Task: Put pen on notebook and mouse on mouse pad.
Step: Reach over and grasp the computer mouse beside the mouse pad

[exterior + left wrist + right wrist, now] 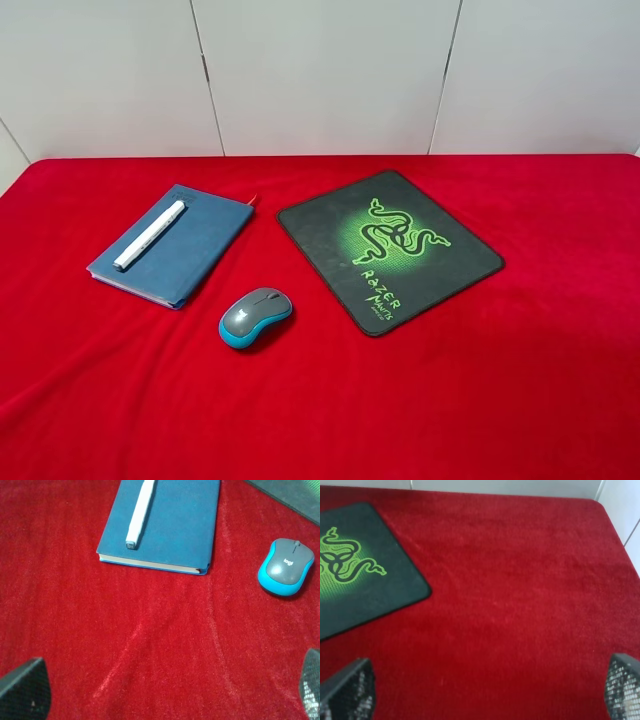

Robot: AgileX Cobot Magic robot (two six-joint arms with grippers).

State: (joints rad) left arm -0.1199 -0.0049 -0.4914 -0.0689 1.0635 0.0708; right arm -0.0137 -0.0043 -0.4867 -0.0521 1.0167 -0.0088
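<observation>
A tabletop (480, 380) covered in red cloth is seen from the high camera, with white wall panels (320, 70) behind it. The slate-blue notebook (190, 255) is laid closed on the left part of the cloth, turned at an angle, and a thin red ribbon (251, 200) is seen at its far corner. The white pen (150, 235) is found lying flat on the notebook's cover, aligned roughly with the cover's long side and kept wholly within its edges. The black mouse pad (390, 250) with the green snake logo and green lettering is placed to the right of the notebook, apart from it and also turned at an angle. The mouse (256, 317), grey on top with teal-blue sides, is set on the bare cloth between notebook and pad, nearer the front edge than both, just beside the notebook's near corner and touching neither. The left end effector (167, 687) is held above bare cloth short of the notebook and mouse, its jaws spread wide with nothing between them. The right end effector (485, 687) is likewise spread wide and empty, held over bare cloth beside the pad's corner.
</observation>
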